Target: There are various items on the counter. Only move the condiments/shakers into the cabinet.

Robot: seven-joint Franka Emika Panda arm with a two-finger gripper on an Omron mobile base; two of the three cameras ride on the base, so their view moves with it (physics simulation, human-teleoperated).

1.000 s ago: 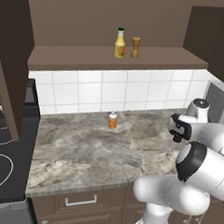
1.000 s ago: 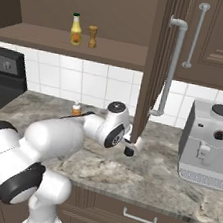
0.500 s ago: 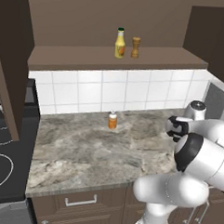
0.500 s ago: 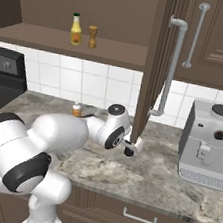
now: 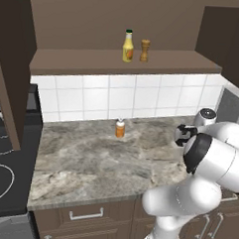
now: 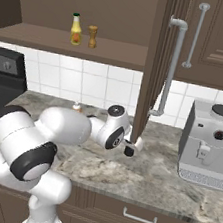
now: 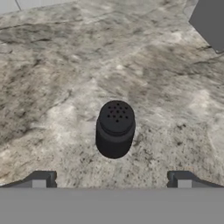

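On the desk, last shaker lined up for pickup.
Left base view: yellow squeeze bottle (image 5: 128, 45) and wooden shaker (image 5: 144, 50) stand in the cabinet (image 5: 119, 64). Right base view: arm reaching in from the lower left. Hand view: black shaker (image 7: 114, 128) upright on the desk (image 7: 65, 78), fingers (image 7: 41, 180) wide and empty at 6 o'clock; next, I judge, descend and close.

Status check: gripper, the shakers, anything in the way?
Gripper open above black shaker, not touching. Yellow bottle and wooden shaker on cabinet shelf. Orange bottle on counter, well aside.
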